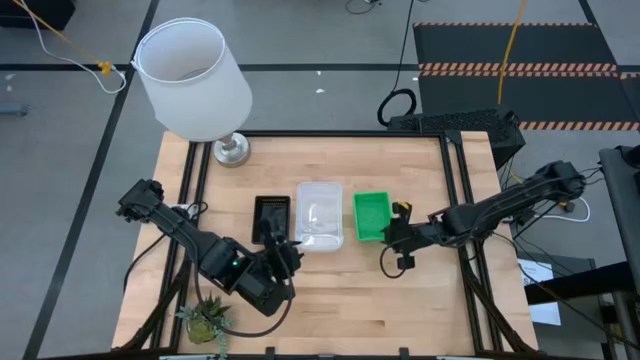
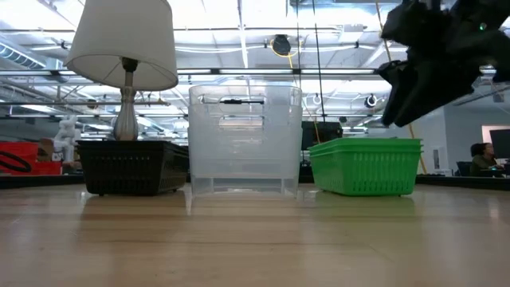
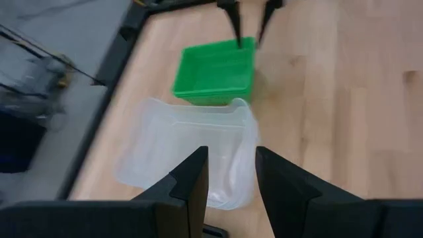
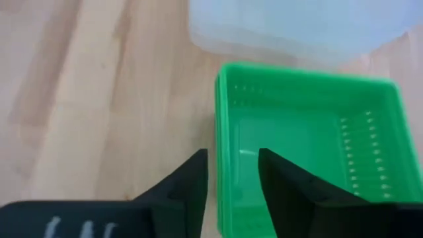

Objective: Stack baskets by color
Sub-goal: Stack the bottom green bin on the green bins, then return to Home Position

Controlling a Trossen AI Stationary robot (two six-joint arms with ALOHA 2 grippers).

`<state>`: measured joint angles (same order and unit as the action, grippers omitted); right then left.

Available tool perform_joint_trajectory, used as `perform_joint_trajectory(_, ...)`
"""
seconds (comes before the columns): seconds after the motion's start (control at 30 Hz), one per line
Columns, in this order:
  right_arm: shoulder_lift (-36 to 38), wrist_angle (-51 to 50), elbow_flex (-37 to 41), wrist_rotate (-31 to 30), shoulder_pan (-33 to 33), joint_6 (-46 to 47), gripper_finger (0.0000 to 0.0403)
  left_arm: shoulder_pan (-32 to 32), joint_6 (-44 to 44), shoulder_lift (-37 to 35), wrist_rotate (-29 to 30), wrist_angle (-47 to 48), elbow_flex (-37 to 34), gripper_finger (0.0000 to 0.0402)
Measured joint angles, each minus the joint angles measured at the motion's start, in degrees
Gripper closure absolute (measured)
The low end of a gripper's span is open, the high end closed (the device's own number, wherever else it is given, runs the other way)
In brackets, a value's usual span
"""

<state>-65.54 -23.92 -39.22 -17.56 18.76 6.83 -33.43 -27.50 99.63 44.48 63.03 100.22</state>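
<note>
The right gripper (image 4: pixel 232 173) hovers with fingers spread, straddling the near wall of the bright green plastic basket stack (image 4: pixel 301 145); the left gripper's (image 3: pixel 231 173) fingers stand parted beside the clear see-through basket stack (image 3: pixel 188 152) on the wooden surface (image 1: pixel 420 290).

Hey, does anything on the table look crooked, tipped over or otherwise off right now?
Nothing stands out. The black stack, clear stack and green stack sit upright in a row on the table. The lamp and plant stand upright too.
</note>
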Motion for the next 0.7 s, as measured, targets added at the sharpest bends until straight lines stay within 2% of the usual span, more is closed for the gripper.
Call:
perform_joint_trajectory(0.23,6.37,2.89,-1.66,-0.11,0.07,-0.84,0.0264,-0.4,-1.54,0.0,4.29,4.28,0.0,0.0275)
perform_joint_trajectory(0.47,15.41,5.58,-1.36,0.05,0.11,-4.36,0.0298,-1.22,-8.37,0.0,10.56,12.4,-0.18,0.0275)
perform_joint_trajectory(0.57,19.04,6.13,0.19,1.38,0.15,-5.18,0.0322,-1.39,-8.61,-0.6,11.87,11.23,-2.55,0.0275)
perform_joint_trajectory(0.7,22.98,7.86,3.33,1.4,0.13,-6.85,0.036,0.31,-4.24,-4.47,11.02,3.04,-9.04,0.0275)
